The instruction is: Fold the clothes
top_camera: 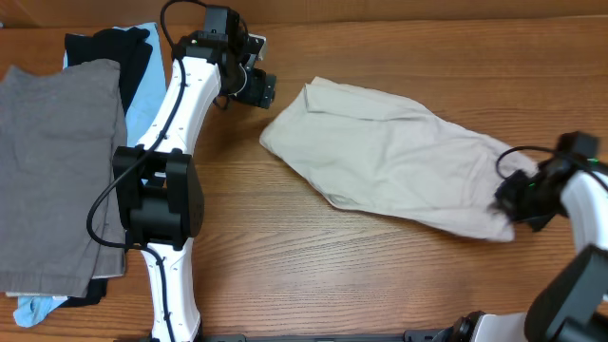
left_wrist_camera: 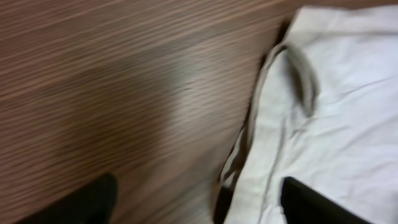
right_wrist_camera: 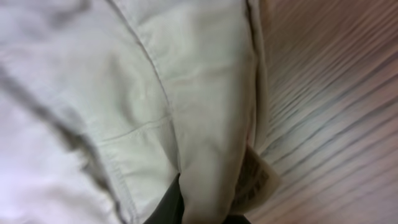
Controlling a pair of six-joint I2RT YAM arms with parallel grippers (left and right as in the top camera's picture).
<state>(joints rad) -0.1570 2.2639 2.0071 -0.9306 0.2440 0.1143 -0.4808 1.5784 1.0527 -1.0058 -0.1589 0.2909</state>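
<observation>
The light beige shorts (top_camera: pixel 399 157) lie spread across the middle and right of the table. My left gripper (top_camera: pixel 261 90) is open at their upper-left corner. In the left wrist view (left_wrist_camera: pixel 199 199) its fingers straddle the shorts' edge (left_wrist_camera: pixel 323 143), one finger over bare wood and one over the cloth, near a belt loop (left_wrist_camera: pixel 305 74). My right gripper (top_camera: pixel 515 195) is shut on the right end of the shorts. In the right wrist view (right_wrist_camera: pixel 202 208) a fold of beige cloth (right_wrist_camera: pixel 186 93) is pinched between the fingers, with the inner label (right_wrist_camera: pixel 258 180) beside it.
A stack of garments sits at the far left: a grey one (top_camera: pixel 57 161) on top, with light blue (top_camera: pixel 142 90) and black (top_camera: pixel 114 47) ones beneath. The left arm's base (top_camera: pixel 211 337) stands next to the stack. Bare wooden table (top_camera: pixel 323 256) lies in front of the shorts.
</observation>
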